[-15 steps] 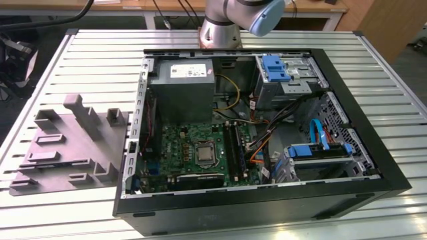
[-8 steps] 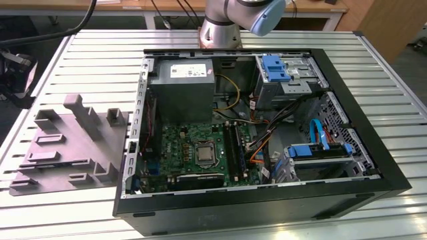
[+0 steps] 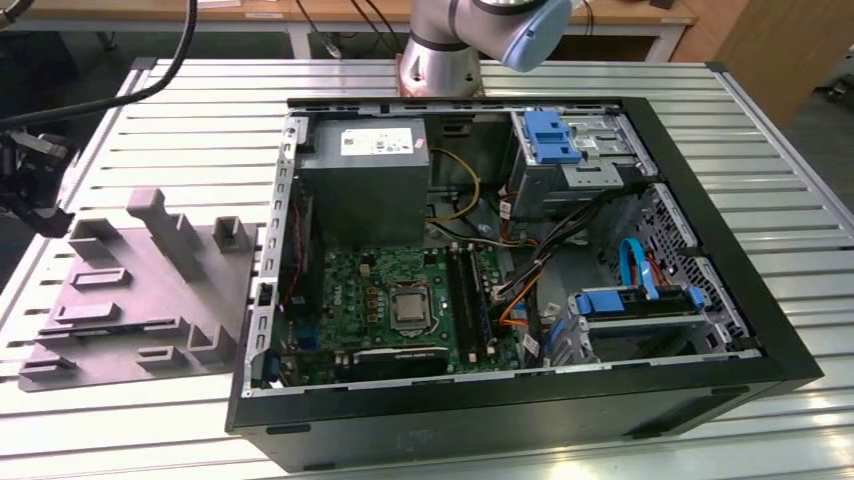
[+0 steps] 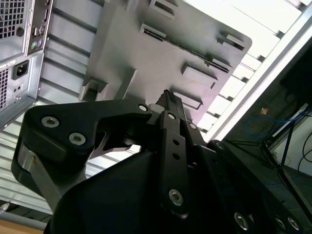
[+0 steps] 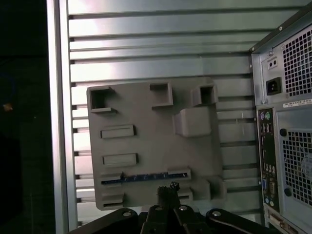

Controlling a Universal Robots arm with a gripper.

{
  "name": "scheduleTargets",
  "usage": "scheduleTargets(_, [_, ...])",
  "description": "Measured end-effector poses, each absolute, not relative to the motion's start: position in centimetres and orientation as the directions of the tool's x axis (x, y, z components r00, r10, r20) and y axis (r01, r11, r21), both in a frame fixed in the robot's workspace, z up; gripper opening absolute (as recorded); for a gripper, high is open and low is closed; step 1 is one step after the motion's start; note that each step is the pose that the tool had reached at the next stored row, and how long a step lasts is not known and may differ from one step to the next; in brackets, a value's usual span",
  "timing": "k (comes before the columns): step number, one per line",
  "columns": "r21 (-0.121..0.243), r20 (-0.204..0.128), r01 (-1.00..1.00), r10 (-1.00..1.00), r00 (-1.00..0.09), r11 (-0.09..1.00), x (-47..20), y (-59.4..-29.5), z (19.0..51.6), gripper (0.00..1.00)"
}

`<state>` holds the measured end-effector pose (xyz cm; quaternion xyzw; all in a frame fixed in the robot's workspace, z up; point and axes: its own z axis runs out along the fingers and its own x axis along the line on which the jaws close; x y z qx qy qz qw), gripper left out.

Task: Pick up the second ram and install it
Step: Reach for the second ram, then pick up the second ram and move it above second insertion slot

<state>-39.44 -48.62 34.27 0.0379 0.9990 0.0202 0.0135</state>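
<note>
The second ram [image 5: 145,178] is a thin dark blue stick lying in a long slot of the grey holder tray [image 5: 146,107], near the tray's edge closest to my gripper. My gripper [image 5: 168,188] hovers above the tray, fingers shut with nothing between them. The second wrist view shows the shut fingertips [image 4: 169,99] in front of the tray [image 4: 161,44]. In the exterior view the gripper [image 3: 47,215] hangs at the far left, above the tray [image 3: 134,300].
An open black computer case [image 3: 507,400] lies at the exterior view's right of the tray, with the green motherboard [image 3: 374,290], grey power supply [image 3: 363,180] and blue drive brackets [image 3: 550,138] inside. The case's rear panel [image 5: 287,122] stands beside the tray. All rests on a slatted metal table [image 3: 174,130].
</note>
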Motion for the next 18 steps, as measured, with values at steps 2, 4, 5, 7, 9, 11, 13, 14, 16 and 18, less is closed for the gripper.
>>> scheduleTargets(2, [0.041, -0.025, 0.075, 0.076, -0.997, 0.996, -39.4, -48.8, 33.9, 0.11])
scheduleTargets(4, [0.041, -0.025, 0.075, 0.076, -0.997, 0.996, -39.5, -49.0, 33.5, 0.11])
scheduleTargets(5, [0.041, -0.025, 0.075, 0.076, -0.997, 0.996, -39.5, -49.1, 33.4, 0.11])
scheduleTargets(7, [0.041, -0.025, 0.075, 0.076, -0.997, 0.996, -39.5, -49.2, 33.0, 0.11])
scheduleTargets(9, [0.041, -0.025, 0.075, 0.076, -0.997, 0.996, -39.5, -49.2, 32.8, 0.11])
scheduleTargets(11, [0.041, -0.025, 0.075, 0.076, -0.997, 0.996, -39.5, -49.2, 32.8, 0.11])
scheduleTargets(13, [0.041, -0.025, 0.075, 0.076, -0.997, 0.996, -39.5, -49.2, 32.8, 0.11])
scheduleTargets(14, [0.041, -0.025, 0.075, 0.076, -0.997, 0.996, -39.5, -49.2, 32.8, 0.11])
scheduleTargets(16, [0.041, -0.025, 0.075, 0.076, -0.997, 0.996, -39.5, -49.2, 32.7, 0.11])
scheduleTargets(18, [0.041, -0.025, 0.075, 0.076, -0.997, 0.996, -39.5, -49.2, 32.7, 0.11])
